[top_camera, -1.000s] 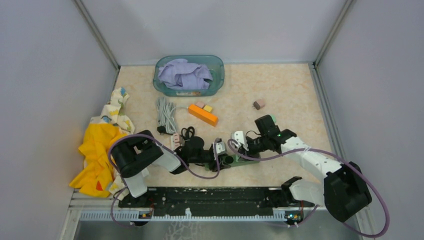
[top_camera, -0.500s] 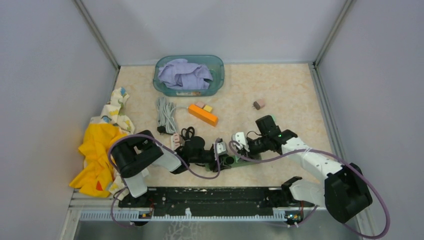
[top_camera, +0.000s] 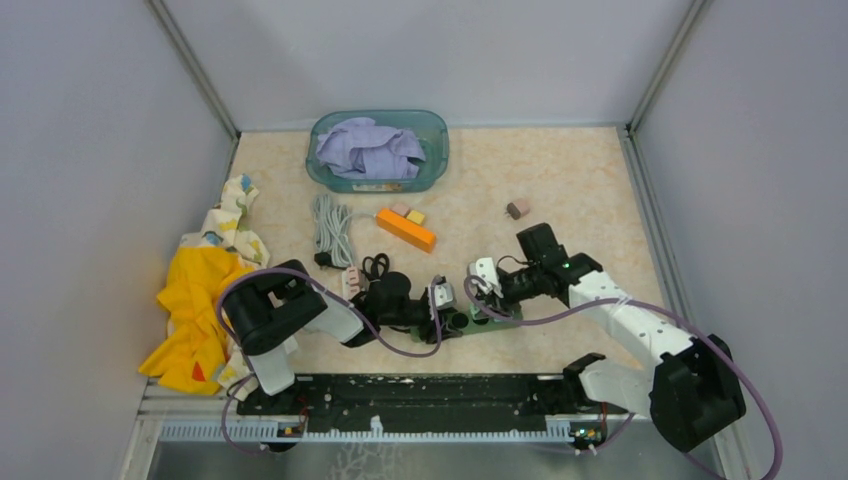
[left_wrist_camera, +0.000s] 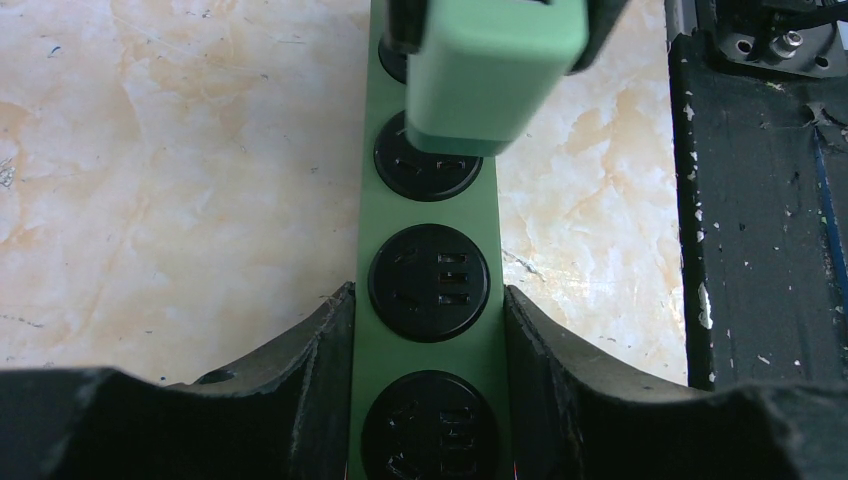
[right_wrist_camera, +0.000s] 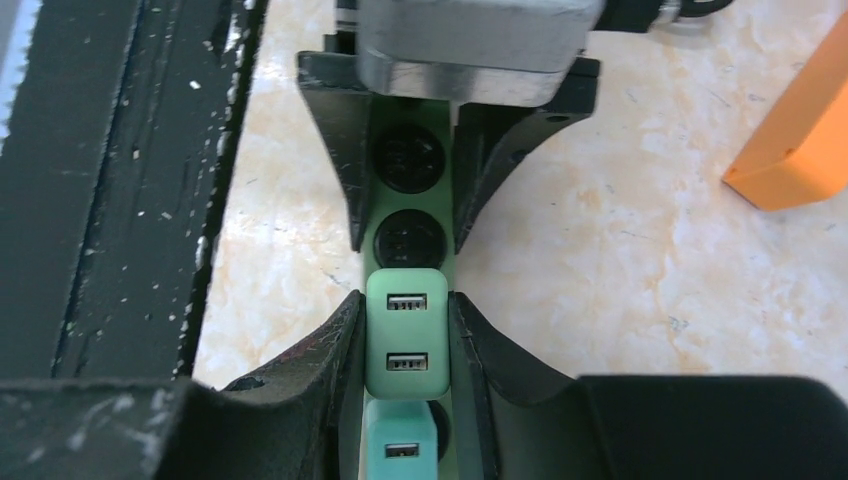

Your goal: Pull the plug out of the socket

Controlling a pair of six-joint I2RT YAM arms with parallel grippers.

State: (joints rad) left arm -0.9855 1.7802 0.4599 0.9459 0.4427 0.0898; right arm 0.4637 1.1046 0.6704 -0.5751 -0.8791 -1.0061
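Plug (right_wrist_camera: 405, 345), pale green with two USB ports, lies at lower centre of the right wrist view, pinched by the right gripper (right_wrist_camera: 405, 352); a teal adapter (right_wrist_camera: 400, 448) sits just below it. Left wrist view: the left gripper (left_wrist_camera: 428, 310) is pressed against both sides of the green socket strip (left_wrist_camera: 430, 180), with the plug at the top edge. Top view: both grippers meet at lower centre. Risk: the plug, now out of the strip, could fall from the right grip or bump something.
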